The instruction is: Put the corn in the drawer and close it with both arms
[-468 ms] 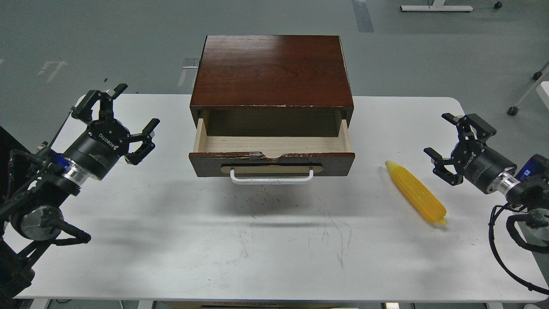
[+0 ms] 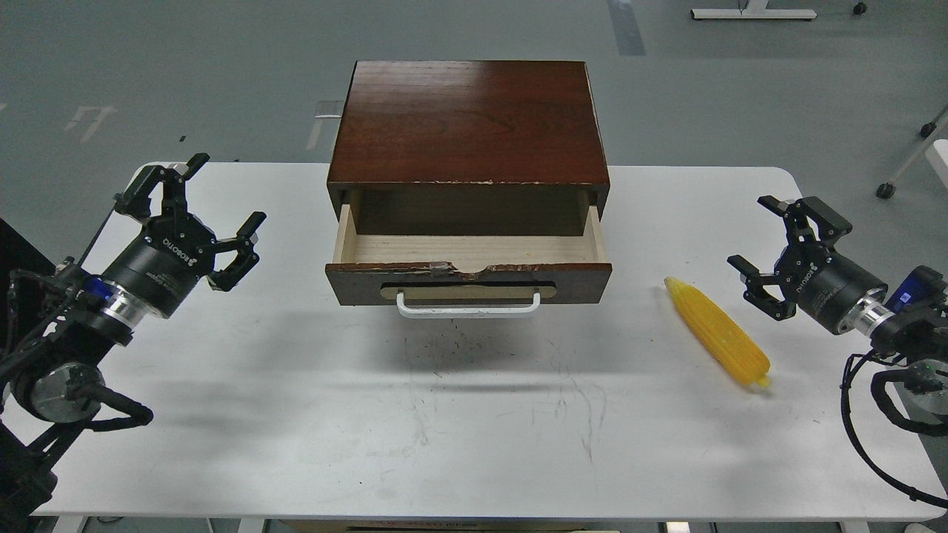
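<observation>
The drawer stands pulled open at the middle back of the white table, with its white bar handle toward me and its pale wood inside empty. The yellow corn lies on the table to the right of the drawer, its thin end pointing back left. My right gripper is open and empty, just right of the corn and above the table. My left gripper is open and empty, left of the drawer.
The drawer sits in a dark reddish-brown wooden cabinet that reaches past the table's back edge. A caster and frame stand on the grey floor at the far right. Black cables hang by my right arm.
</observation>
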{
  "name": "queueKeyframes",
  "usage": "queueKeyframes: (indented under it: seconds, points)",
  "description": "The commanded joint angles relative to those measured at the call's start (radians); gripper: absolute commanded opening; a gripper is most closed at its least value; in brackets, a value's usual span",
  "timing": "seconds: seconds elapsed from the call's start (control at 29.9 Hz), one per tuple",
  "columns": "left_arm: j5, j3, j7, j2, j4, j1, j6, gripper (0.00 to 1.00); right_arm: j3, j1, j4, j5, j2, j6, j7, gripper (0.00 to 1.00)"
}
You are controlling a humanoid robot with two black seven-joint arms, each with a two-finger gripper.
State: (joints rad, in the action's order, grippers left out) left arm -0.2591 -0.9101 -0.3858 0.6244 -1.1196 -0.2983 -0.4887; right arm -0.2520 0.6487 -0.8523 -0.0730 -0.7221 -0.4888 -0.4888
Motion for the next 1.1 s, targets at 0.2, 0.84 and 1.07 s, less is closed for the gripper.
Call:
queueKeyframes:
  seconds: [0.2, 0.84, 1.07]
  points:
    - [0.0, 0.011, -0.01, 0.0, 0.023, -0.021, 0.0, 1.0, -0.001, 0.092, -0.095, -0.351, -0.16, 0.0, 0.0, 1.0]
    - [-0.052, 0.011, -0.016, 0.0, 0.003, -0.019, 0.0, 1.0, 0.158, 0.193, -0.136, -1.223, -0.145, 0.193, 0.0, 1.0]
    - [-0.054, 0.011, -0.016, -0.005, 0.003, -0.019, 0.0, 1.0, 0.255, 0.224, -0.082, -1.242, -0.08, 0.194, 0.0, 1.0]
